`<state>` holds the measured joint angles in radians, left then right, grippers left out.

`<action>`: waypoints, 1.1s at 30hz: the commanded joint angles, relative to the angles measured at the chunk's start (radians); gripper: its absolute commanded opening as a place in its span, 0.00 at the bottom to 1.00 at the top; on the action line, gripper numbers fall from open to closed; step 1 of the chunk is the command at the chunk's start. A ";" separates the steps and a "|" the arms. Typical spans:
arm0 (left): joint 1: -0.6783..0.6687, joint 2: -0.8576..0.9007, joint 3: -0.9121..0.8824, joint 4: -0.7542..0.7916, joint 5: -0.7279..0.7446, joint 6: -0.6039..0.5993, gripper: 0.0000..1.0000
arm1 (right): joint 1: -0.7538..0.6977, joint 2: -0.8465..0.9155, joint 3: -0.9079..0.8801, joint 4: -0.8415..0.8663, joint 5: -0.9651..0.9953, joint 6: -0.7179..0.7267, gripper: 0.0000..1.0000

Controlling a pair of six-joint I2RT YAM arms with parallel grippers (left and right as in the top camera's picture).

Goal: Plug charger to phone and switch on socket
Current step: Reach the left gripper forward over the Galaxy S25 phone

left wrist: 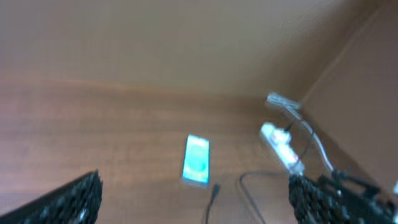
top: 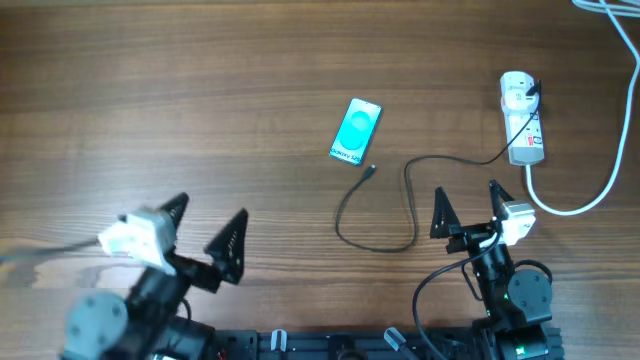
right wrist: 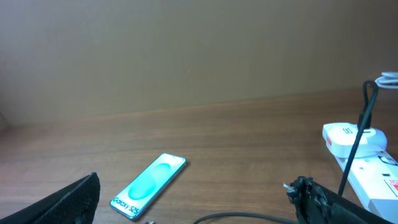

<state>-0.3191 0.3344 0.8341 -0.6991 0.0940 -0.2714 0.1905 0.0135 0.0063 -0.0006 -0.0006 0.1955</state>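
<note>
Left jaws & right jaws both spread wide, empty. Turquoise-screen rectangular smartphone flat on wood bench, ahead, between both. Thin black charger cable loops just beside right jaws, plug end near phone. White power strip ahead-right, apart.

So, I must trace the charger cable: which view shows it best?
Overhead: the whole charger loops from the socket to its plug beside the phone. Left wrist shows it blurred and cut off; right wrist only the socket end and a sliver.

phone flat, screen lit | charger looped, plug near phone | socket right
</note>
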 commanded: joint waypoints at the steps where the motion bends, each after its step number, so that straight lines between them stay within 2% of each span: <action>1: -0.003 0.351 0.364 -0.232 -0.027 0.006 1.00 | -0.005 -0.004 -0.001 0.006 -0.010 -0.010 1.00; 4: -0.004 0.705 0.721 -0.542 -0.029 0.006 1.00 | -0.005 -0.004 -0.001 0.006 -0.010 -0.010 1.00; 7: -0.004 0.981 0.965 -0.758 -0.023 0.000 1.00 | -0.005 -0.004 -0.001 0.006 -0.010 -0.010 1.00; 11: -0.003 1.251 1.012 -0.774 0.088 -0.003 1.00 | -0.005 -0.004 -0.001 0.006 -0.010 -0.010 1.00; 14: -0.004 1.367 1.012 -0.768 0.127 -0.003 1.00 | -0.005 -0.004 -0.001 0.006 -0.010 -0.010 1.00; 15: -0.004 1.412 1.012 -0.757 0.127 -0.007 0.89 | -0.005 -0.004 -0.001 0.006 -0.010 -0.010 1.00; 16: -0.004 1.446 1.012 -0.752 0.143 -0.007 0.58 | -0.005 -0.004 -0.001 0.006 -0.010 -0.010 1.00; 17: -0.005 1.481 1.012 -0.749 0.172 -0.007 0.18 | -0.005 -0.004 -0.001 0.006 -0.010 -0.010 1.00; 18: -0.005 1.508 1.012 -0.749 0.198 -0.007 0.04 | -0.005 -0.004 -0.001 0.006 -0.010 -0.010 1.00; 22: -0.015 1.559 1.010 -0.740 0.209 -0.032 0.04 | -0.005 -0.004 -0.001 0.006 -0.010 -0.010 1.00; 26: -0.058 1.562 0.993 -0.655 0.194 -0.061 0.04 | -0.005 -0.004 -0.001 0.006 -0.010 -0.010 1.00; 31: -0.182 1.563 0.894 -0.429 0.000 -0.183 0.04 | -0.005 -0.004 -0.001 0.006 -0.010 -0.010 1.00; 32: -0.211 1.563 0.866 -0.383 -0.039 -0.186 0.06 | -0.005 -0.004 -0.001 0.006 -0.010 -0.010 1.00; 33: -0.235 1.563 0.842 -0.345 -0.061 -0.186 0.19 | -0.005 -0.004 -0.001 0.006 -0.010 -0.010 1.00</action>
<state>-0.4854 1.8893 1.7481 -1.1248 0.1680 -0.4088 0.1905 0.0154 0.0063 0.0002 -0.0006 0.1955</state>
